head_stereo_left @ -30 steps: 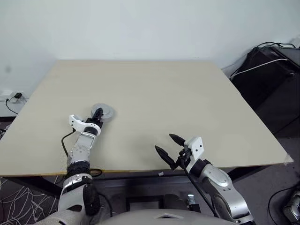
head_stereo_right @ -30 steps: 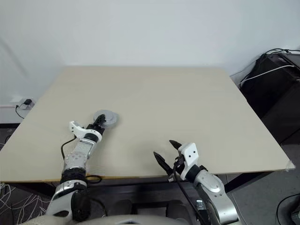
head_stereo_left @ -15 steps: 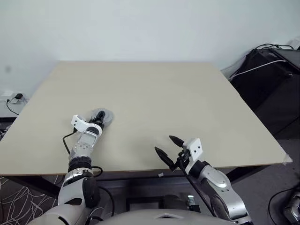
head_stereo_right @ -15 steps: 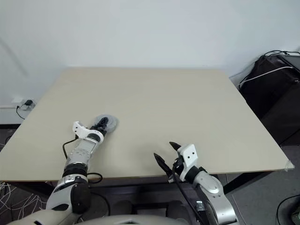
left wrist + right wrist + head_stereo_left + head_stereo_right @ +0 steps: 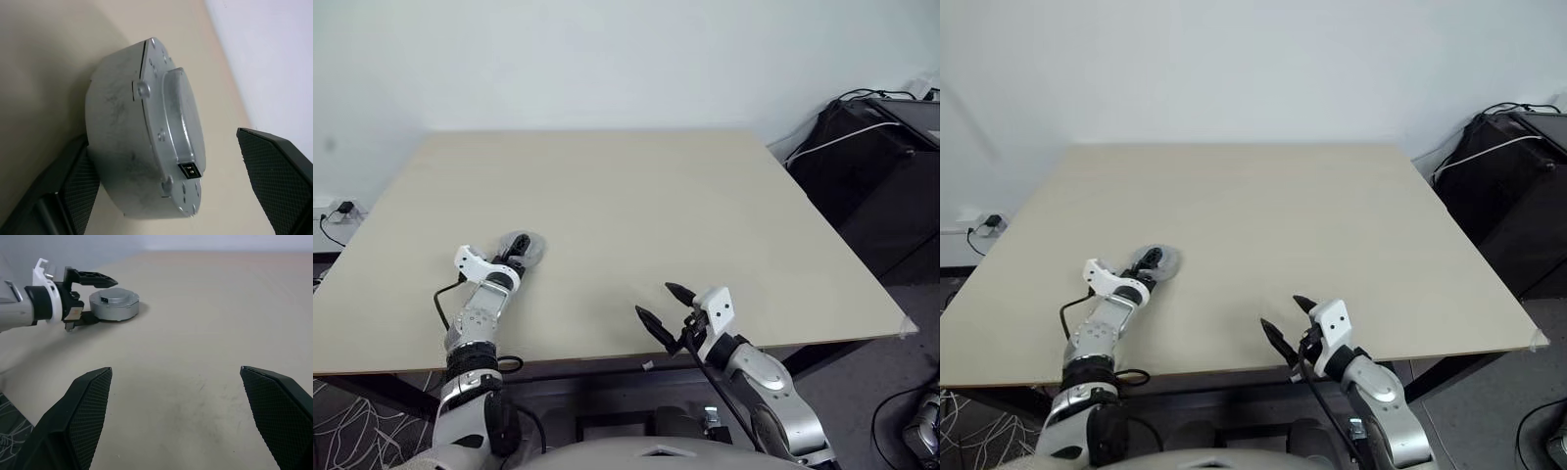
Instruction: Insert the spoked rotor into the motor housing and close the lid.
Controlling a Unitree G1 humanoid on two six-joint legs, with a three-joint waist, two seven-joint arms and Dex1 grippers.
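Now the left gripper (image 5: 83,298) stands with jaws apart around the closed motor housing (image 5: 115,304), one finger above it, one low beside it, not clamped. Housing sits on the table (image 5: 656,206) near its left front, lid (image 5: 181,122) on top. Right gripper (image 5: 658,305) hangs spread wide, empty, over the front edge.

A broad pale wooden table (image 5: 636,215) fills the middle, backed by a plain white wall (image 5: 607,59). At the far right stands a black case (image 5: 871,147) with a white cable (image 5: 832,137) draped over it (other dark cables trail behind). Low on the left wall sits a socket (image 5: 342,208) with a plug.
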